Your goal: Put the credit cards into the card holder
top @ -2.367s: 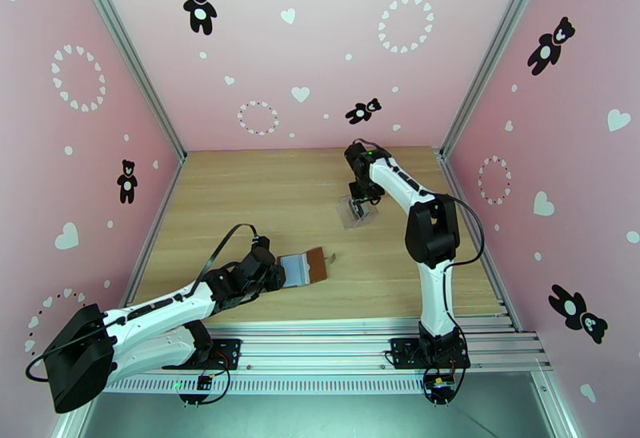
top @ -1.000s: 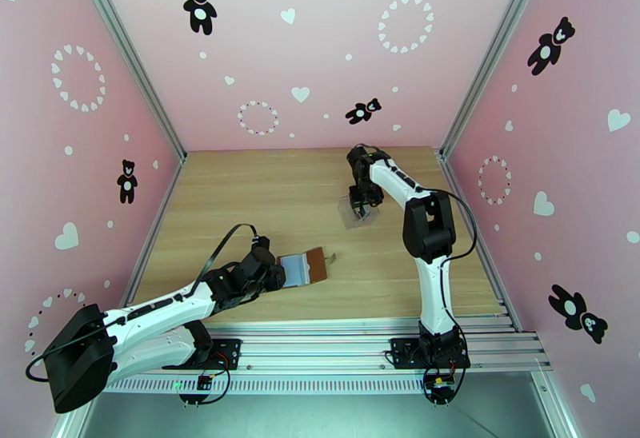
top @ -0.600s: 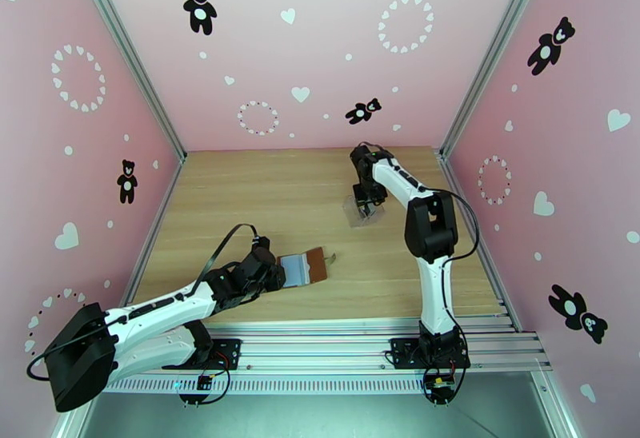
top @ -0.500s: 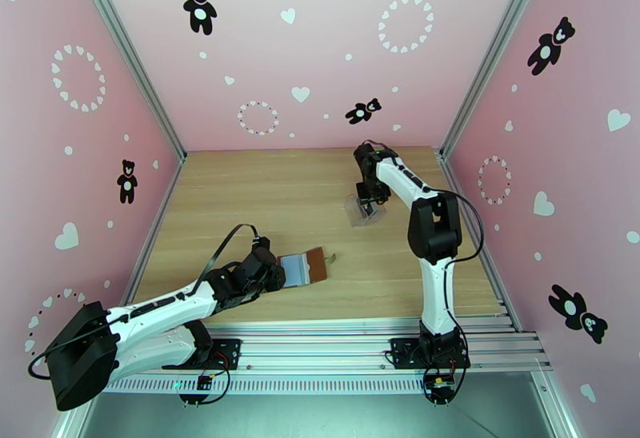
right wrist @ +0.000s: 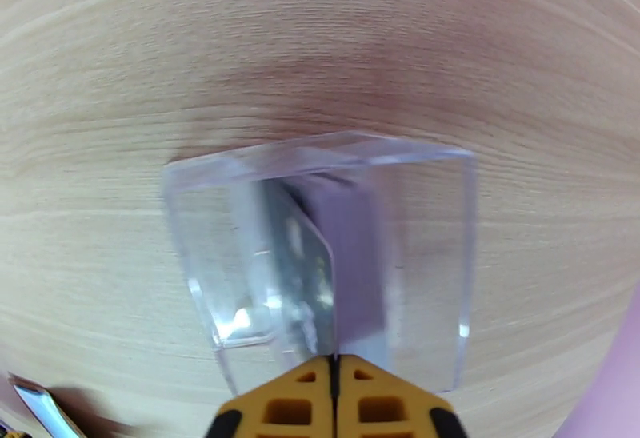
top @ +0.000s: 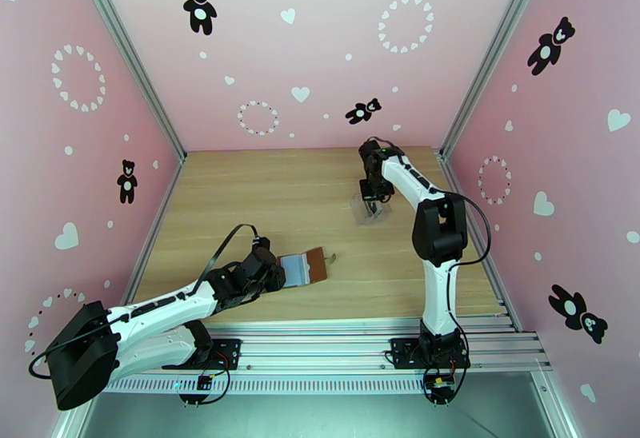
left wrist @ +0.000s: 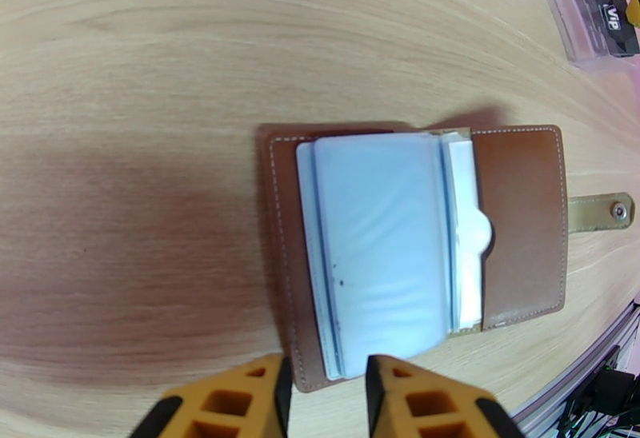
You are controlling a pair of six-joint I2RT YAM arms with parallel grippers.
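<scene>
Right jaws farther right, now pressed together at a credit card (right wrist: 356, 260); left jaws slightly apart at card holder (left wrist: 520, 224)

Bare table (top: 240, 192) spreads toward the far-left corner. The card holder (top: 306, 268) blocks near the front edge, the clear case (top: 370, 213) right of centre.

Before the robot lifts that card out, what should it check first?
1. Grip: right gripper shut on the credit card edge, ok.
2. Card out of the clear case: not ok, it stands inside.
3. The card holder lies open: ok.
4. The left gripper sits at its near edge, jaws apart: ok.
5. Front pocket empty: cannot tell.
</scene>
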